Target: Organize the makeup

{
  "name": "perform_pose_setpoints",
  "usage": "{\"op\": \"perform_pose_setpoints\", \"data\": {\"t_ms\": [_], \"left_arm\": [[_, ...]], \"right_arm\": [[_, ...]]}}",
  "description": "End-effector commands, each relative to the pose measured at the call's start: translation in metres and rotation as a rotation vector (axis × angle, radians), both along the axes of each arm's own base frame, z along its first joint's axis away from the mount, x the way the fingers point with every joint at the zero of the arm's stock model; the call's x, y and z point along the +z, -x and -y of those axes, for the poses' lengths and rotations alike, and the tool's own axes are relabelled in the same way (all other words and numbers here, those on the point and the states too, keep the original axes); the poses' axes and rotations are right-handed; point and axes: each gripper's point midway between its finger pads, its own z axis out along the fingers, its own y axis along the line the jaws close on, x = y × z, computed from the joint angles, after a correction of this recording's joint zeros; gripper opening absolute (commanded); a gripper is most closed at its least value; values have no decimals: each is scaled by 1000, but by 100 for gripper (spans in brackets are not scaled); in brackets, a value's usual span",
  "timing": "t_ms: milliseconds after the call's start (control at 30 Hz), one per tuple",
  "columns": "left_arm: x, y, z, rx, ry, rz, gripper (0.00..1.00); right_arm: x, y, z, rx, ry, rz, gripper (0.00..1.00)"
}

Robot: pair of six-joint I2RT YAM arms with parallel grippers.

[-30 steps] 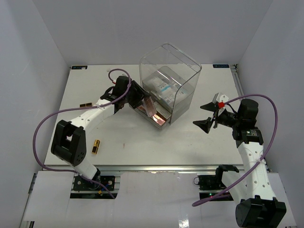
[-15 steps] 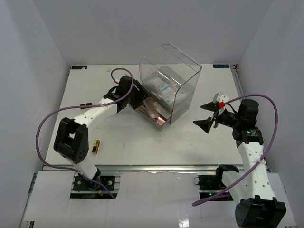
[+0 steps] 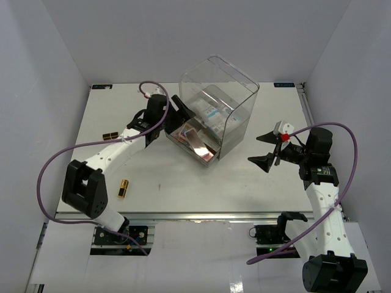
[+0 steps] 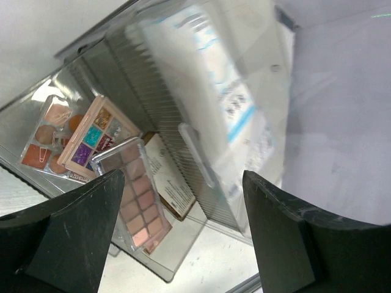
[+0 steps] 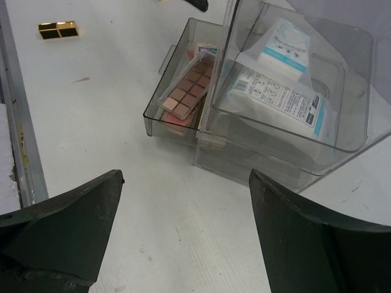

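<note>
A pinkish oblong palette (image 3: 197, 141) (image 4: 135, 194) (image 5: 187, 90) lies tilted on other makeup in the pulled-out lower drawer (image 3: 207, 160). Beside it in the left wrist view are a multicolour palette (image 4: 96, 137), an orange-toned palette (image 4: 47, 130) and a beige-brown palette (image 4: 172, 178). White-and-blue sachets (image 3: 211, 113) (image 5: 287, 91) fill the upper drawer. My left gripper (image 3: 177, 118) (image 4: 182, 183) hangs open just above the drawer's left end, holding nothing. A gold lipstick tube (image 3: 123, 188) lies at the front left. My right gripper (image 3: 266, 149) (image 5: 186, 177) is open and empty, right of the box.
The clear plastic drawer box (image 3: 239, 85) stands tilted at the table's centre back. A small gold-and-black piece (image 3: 110, 135) (image 5: 58, 28) lies by the left arm's forearm. The table's metal front rail (image 3: 201, 215) runs along the near edge.
My left gripper has opened wider and drawn back up and away from the drawer, leaving the pinkish palette lying in it. The right arm has not moved.
</note>
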Motion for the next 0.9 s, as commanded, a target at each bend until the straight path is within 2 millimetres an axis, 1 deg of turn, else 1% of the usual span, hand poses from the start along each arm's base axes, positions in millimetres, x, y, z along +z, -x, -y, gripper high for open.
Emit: {"op": "perform_pose_setpoints", "data": {"t_ms": [0,33,100,167,200,233,267,333,367,400,467,533,600,667,700,767,800,833,867], "left_arm": [[93,20,-24,-51,-76,336,92],[99,29,-31,-57,-91,369,94],[102,47,-43,-79,-126,422,96],[98,64,-51,-125,-151,464,98],[94,73,-50,-168,-158,469,98],[89,81,-56,-182,-169,467,98],[88,87,-59,-197,-179,479,98],[81,103,-68,-247,-223,490,97],[77,107,-71,-267,-252,500,96],[79,112,-75,-277,-270,518,95],[75,120,-78,-305,-301,530,95],[70,123,-77,-341,-320,532,93],[60,125,-80,-351,-354,532,91],[49,123,-90,-317,-396,521,91],[48,124,-94,-300,-407,528,90],[40,123,-103,-265,-441,517,90],[40,125,-107,-253,-449,520,90],[39,126,-109,-243,-455,519,90],[37,128,-113,-232,-461,517,90]], "right_arm": [[2,16,-7,98,-2,74,90],[2,17,-7,107,-1,83,90],[0,21,-8,127,-5,82,90],[-2,24,-10,154,-5,94,91],[-4,26,-10,161,-4,89,91],[-5,27,-10,167,1,99,93],[-5,27,-10,171,9,118,93],[-9,36,-10,183,28,110,96],[-5,37,-9,186,42,115,97],[-4,38,-9,193,64,143,98],[-4,45,-8,204,88,132,100],[7,49,-9,213,113,166,95],[15,56,-14,238,122,195,92],[22,59,-17,252,130,208,89],[23,65,-26,291,124,188,88],[21,62,-33,305,150,168,84],[14,65,-42,324,176,129,82],[13,73,-54,371,173,109,81],[7,73,-64,383,207,99,80]]}}
